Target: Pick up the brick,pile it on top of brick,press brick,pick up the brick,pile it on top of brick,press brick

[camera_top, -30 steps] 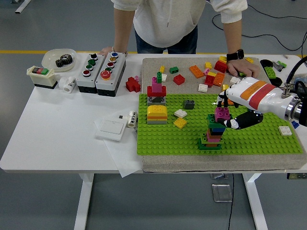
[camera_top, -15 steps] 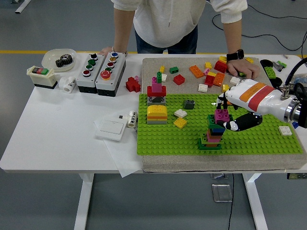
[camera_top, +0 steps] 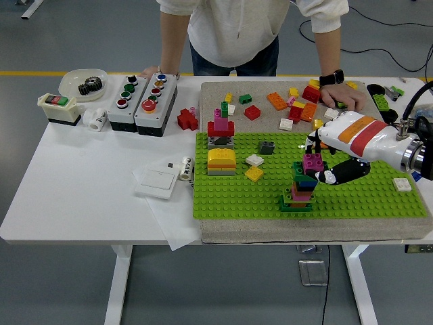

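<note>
Green baseplate (camera_top: 352, 196), upright brick stack (camera_top: 302, 186)

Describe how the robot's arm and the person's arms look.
The right hand has a white shell with orange and red bands, black fingers, a silver wrist joint and black cabling behind. The person wears a light sweatshirt with pushed-up sleeves and a black wristwatch.
</note>
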Robot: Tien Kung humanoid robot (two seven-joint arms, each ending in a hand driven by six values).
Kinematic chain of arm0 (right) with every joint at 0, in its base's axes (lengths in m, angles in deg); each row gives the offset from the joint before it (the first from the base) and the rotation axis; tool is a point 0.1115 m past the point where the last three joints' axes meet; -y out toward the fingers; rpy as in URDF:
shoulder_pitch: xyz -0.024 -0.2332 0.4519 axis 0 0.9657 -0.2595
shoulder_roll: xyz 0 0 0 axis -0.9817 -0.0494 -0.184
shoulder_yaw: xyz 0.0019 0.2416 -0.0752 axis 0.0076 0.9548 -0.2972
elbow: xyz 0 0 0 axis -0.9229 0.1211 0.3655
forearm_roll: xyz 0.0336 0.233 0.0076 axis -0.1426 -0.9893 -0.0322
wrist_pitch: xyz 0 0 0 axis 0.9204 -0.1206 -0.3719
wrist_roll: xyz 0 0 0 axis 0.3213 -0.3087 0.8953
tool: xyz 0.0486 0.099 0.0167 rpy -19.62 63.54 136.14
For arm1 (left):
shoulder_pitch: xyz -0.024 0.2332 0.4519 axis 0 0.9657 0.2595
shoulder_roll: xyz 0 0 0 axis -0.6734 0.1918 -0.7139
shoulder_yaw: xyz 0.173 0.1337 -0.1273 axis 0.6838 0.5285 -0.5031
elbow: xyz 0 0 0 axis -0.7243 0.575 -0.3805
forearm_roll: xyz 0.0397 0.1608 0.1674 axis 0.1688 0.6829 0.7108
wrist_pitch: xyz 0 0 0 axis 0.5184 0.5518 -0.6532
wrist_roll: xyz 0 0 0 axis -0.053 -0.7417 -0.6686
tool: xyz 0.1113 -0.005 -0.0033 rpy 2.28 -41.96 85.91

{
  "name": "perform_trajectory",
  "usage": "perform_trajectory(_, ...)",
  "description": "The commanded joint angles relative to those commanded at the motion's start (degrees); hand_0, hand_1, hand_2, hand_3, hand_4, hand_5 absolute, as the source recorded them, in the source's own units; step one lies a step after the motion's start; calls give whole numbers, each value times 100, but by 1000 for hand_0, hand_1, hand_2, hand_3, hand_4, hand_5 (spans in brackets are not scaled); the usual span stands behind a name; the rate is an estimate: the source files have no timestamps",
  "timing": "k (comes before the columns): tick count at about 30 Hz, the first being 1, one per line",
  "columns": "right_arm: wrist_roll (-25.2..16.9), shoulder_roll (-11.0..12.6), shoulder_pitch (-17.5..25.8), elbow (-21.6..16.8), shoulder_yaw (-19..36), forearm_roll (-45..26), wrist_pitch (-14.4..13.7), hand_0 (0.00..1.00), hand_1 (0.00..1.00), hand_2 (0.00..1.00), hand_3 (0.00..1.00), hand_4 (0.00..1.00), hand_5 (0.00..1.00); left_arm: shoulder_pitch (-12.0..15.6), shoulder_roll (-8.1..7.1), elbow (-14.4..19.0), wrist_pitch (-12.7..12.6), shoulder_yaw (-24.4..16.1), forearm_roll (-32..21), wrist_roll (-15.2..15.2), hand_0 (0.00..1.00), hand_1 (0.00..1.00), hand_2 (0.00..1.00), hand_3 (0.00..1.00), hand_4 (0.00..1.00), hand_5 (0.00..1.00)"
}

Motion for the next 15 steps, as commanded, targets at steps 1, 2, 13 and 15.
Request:
perform_trajectory(1,-3,-2,3,-2,4,0,4,199,389,516,529,695,465,4,1,0,2,-2,3,-2,446,544,560,623,662,794)
perform_trajectory(2,-5,-4,6,-4,6,-1,6,199,389,516,529,695,465,7,1,0,3,-4,4,-3,446,544,560,623,662,794)
perform_trajectory(13,-35,-19,31,-6,37,11,46,214,408,543,554,763,455,34,4,0,15,-36,52,-13,447,542,560,623,662,795)
perform_trajectory(15,-36,-23,33,-4,35,18,43,214,412,556,568,787,465,39,6,0,14,-39,57,-13,447,545,560,623,662,795)
